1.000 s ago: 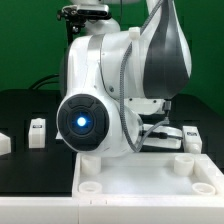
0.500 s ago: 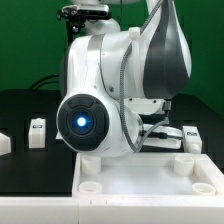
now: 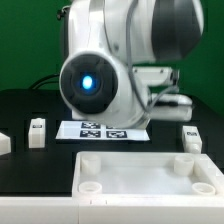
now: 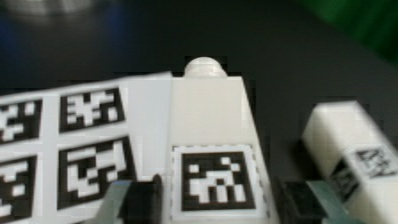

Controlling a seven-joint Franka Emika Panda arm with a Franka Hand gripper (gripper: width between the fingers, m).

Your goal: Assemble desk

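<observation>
1 leg (image 4: 214, 120) pinched at tagged end by gripper (image 4: 203, 205) | long axis square to jaws, over marker board (image 4: 63, 120) | desk top (image 3: 140, 175) near that board

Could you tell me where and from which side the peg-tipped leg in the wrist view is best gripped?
Grip the leg across its two flat long sides near the tagged end, coming nearly level from the end opposite the peg, as the end effector sits. Its square section gives the fingers parallel faces, and the rounded peg is left free for a socket.
</observation>
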